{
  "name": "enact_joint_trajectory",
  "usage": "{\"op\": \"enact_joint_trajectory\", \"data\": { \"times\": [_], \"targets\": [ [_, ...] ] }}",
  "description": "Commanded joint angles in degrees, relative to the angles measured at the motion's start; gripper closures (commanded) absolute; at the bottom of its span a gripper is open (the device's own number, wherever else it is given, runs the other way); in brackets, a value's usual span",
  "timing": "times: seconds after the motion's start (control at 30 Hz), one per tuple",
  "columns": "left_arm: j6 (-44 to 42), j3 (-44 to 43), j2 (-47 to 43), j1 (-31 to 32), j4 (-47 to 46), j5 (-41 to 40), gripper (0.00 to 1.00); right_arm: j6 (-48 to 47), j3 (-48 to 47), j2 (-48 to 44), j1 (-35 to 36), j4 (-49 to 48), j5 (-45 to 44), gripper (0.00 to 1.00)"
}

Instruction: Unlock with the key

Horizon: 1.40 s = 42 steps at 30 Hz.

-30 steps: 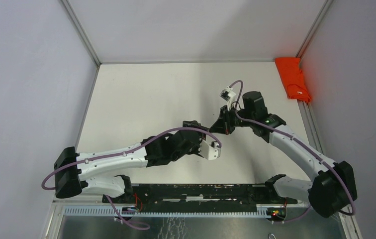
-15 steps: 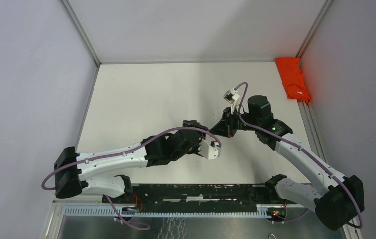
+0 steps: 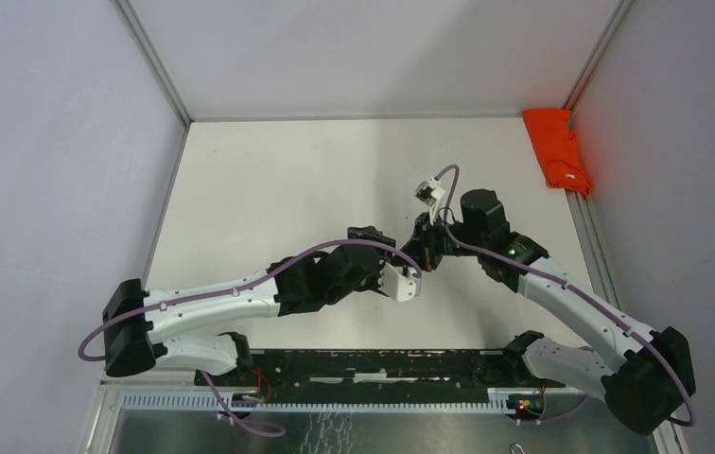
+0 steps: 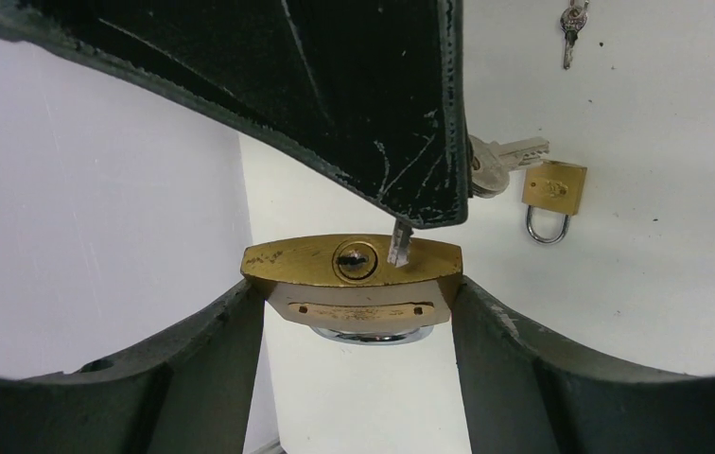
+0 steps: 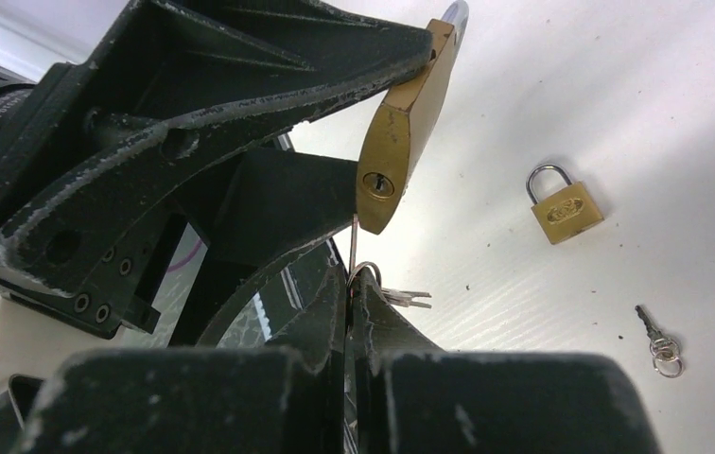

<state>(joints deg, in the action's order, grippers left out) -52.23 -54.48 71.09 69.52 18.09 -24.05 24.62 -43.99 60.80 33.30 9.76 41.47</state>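
Left claw (image 4: 354, 317) grips brass padlock (image 4: 352, 270); right claw (image 5: 349, 295) pinches key (image 5: 353, 244).

The big padlock (image 4: 351, 263) is brass-gold, the small padlock (image 4: 553, 183) gold too, the key (image 4: 398, 244) silver, the worktop (image 3: 287, 189) white, the cloth (image 3: 557, 149) orange-red.

Top view: fixed, high behind the arm bases, facing down and forward. Distant. Takes in the whole tabletop (image 3: 269, 189), the side walls (image 3: 51, 142) and both arms (image 3: 212, 301).
Left wrist view: looks out between its own fingers (image 4: 193, 359). Very close on the padlock (image 4: 352, 263), keyway facing the lens, tabletop behind.
Right wrist view: looks along its own fingers (image 5: 486, 397). Close on the key (image 5: 353, 248) and the same padlock.
Shared, wrist views: padlock, small lock (image 4: 552, 186), loose keys (image 4: 571, 24).
Shared, all three: the spot right of tabletop centre where the arms meet.
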Motion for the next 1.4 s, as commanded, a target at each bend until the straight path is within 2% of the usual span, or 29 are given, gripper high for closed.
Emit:
{"op": "enact_joint_trajectory", "data": {
  "times": [0.0, 0.77, 1.37],
  "targets": [
    [1.24, -3.88, -2.48, 0.09, -3.79, -2.04, 0.98, 0.61, -1.01, 0.01, 0.33, -3.26, -1.99, 1.00],
    [2.22, -4.29, -3.17, 0.19, -1.74, -2.41, 0.98, 0.19, -5.62, 3.46, 0.44, -5.06, -3.09, 1.00],
    [2.57, -4.87, -2.84, 0.15, -1.05, -2.49, 0.98, -0.42, -3.21, 2.39, 2.63, -4.19, -6.03, 1.00]
  ]
}}
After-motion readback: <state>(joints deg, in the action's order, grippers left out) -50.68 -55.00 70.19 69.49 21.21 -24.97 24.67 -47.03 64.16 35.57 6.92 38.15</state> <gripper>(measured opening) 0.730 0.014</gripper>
